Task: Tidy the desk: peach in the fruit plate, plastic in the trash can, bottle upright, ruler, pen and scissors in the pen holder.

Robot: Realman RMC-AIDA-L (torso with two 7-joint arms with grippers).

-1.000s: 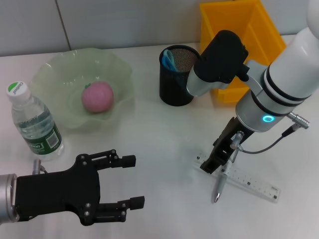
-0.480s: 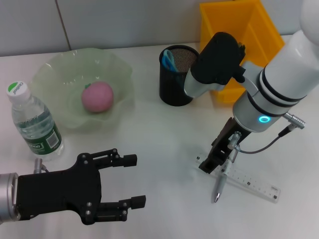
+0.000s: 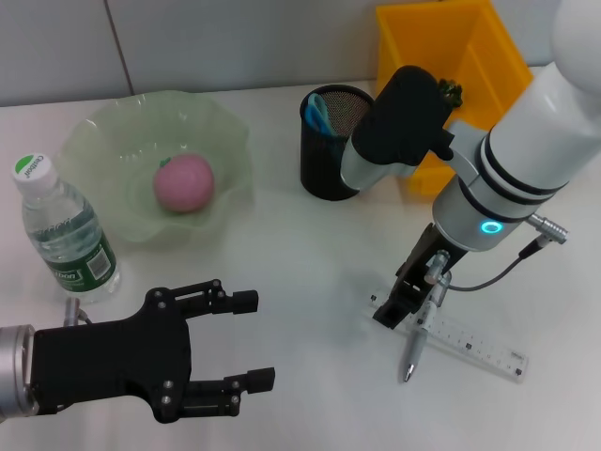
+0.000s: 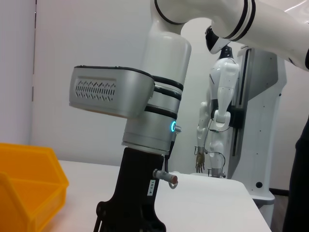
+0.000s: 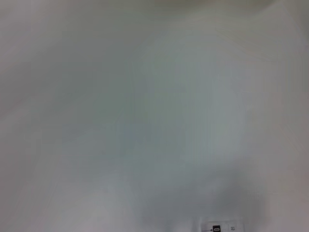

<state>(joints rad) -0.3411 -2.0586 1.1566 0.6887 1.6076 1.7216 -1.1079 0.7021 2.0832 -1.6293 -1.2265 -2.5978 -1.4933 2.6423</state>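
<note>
A pink peach (image 3: pixel 183 182) lies in the pale green fruit plate (image 3: pixel 103 132). The bottle (image 3: pixel 62 232) stands upright at the left edge. The black mesh pen holder (image 3: pixel 331 160) has blue scissors (image 3: pixel 319 112) inside it. A clear ruler (image 3: pixel 474 342) and a silver pen (image 3: pixel 413 352) lie crossed at the front right. My right gripper (image 3: pixel 392 308) points down onto the ruler's far left end beside the pen's top. My left gripper (image 3: pixel 261 340) hovers open and empty at the front left. The plastic is in the yellow trash can.
The yellow trash can (image 3: pixel 488 56) stands at the back right, behind my right arm, and its corner also shows in the left wrist view (image 4: pixel 29 183). The right wrist view shows only white tabletop and a sliver of the ruler (image 5: pixel 221 228).
My right arm has shifted slightly to the left, its gripper staying low at the ruler's end. The left gripper has hardly moved.
</note>
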